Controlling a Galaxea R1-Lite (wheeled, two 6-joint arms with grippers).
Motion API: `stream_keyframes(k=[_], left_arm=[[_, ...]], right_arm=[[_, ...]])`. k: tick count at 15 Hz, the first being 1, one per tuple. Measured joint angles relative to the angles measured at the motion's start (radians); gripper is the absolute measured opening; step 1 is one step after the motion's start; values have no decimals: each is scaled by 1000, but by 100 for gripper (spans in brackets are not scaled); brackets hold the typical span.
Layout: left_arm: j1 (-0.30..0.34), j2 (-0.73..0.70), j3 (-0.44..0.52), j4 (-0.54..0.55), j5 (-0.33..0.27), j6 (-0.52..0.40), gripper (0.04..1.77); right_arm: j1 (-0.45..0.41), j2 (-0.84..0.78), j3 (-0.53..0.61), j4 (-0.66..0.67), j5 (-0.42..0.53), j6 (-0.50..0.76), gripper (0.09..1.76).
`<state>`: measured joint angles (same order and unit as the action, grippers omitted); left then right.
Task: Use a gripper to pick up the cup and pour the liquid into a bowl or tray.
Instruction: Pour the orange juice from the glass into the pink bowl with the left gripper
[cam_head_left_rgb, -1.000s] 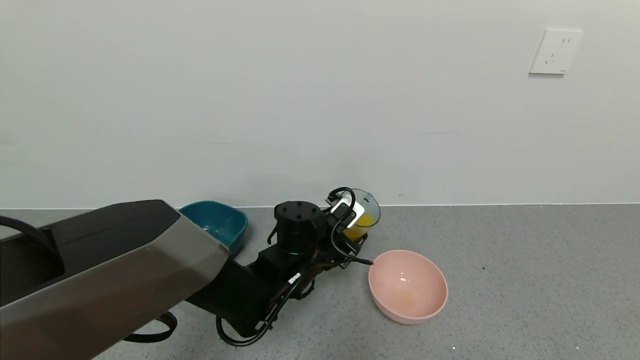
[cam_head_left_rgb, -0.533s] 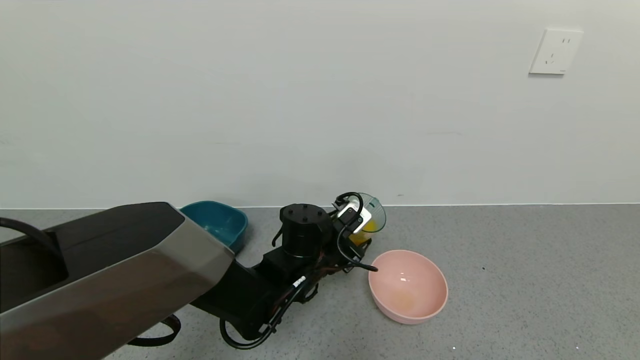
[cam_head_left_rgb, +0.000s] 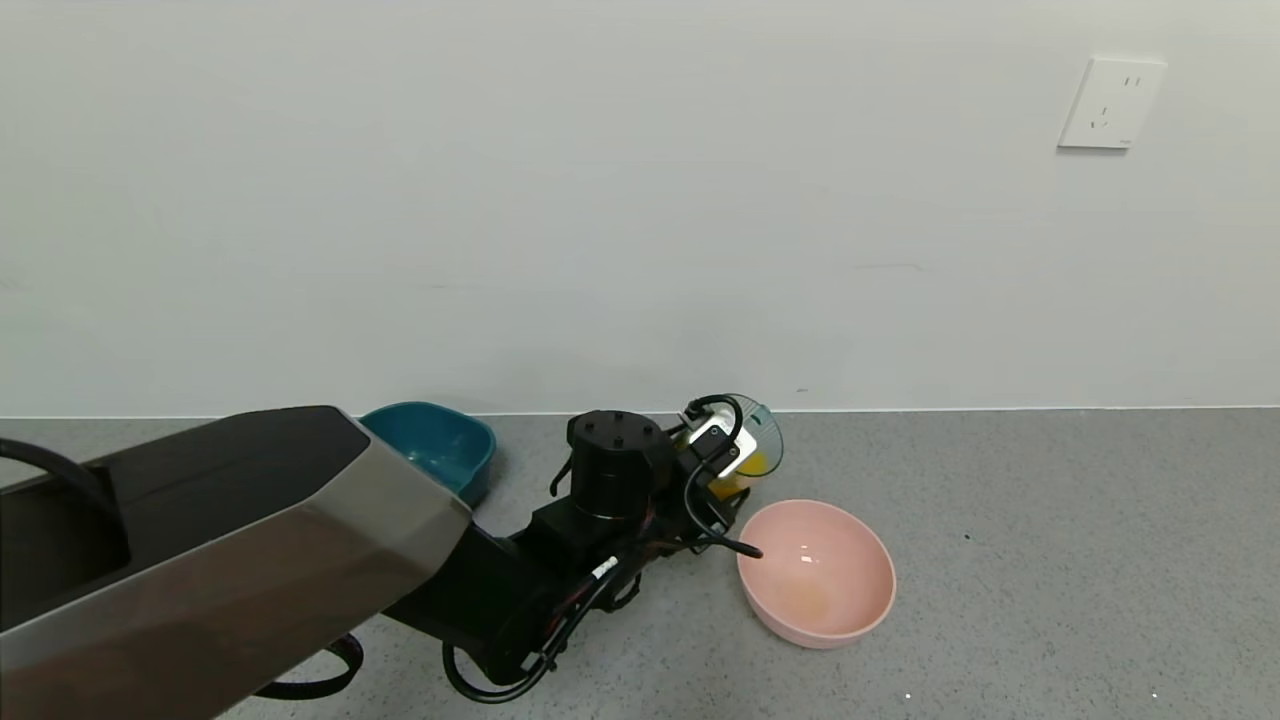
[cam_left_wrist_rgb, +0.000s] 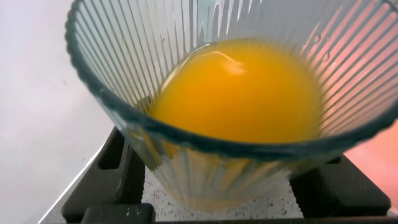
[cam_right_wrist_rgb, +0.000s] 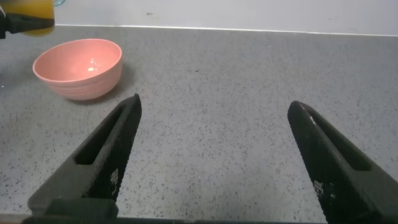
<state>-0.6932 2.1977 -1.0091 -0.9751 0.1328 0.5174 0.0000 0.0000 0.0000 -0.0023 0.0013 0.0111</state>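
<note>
Holding the cup (cam_head_left_rgb: 752, 440) tight between its fingers, the left gripper (cam_head_left_rgb: 722, 462) is raised just behind the bowl (cam_head_left_rgb: 815, 572), on the wall side of it. The cup is tilted toward the bowl, and its rim is close to the bowl's far edge but not over the middle. The juice (cam_left_wrist_rgb: 239, 93) is inside the cup, gathered to the lower side; I see no stream leaving the rim. The bowl stands on the grey floor (cam_head_left_rgb: 1050, 560), and a faint orange mark is on its bottom. A teal tub (cam_head_left_rgb: 435, 450) stands well to the left of the bowl, by the wall. The right gripper (cam_right_wrist_rgb: 217, 162) is raised over the floor, well apart from the bowl, with its two fingers spread wide and nothing between them.
</note>
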Motion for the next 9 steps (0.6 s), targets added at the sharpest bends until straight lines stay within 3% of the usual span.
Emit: stream_keyframes(k=[9], left_arm=[[-17, -4, 0, 42, 4, 100, 129]], right_arm=[[0, 0, 0, 0, 0, 0, 171]])
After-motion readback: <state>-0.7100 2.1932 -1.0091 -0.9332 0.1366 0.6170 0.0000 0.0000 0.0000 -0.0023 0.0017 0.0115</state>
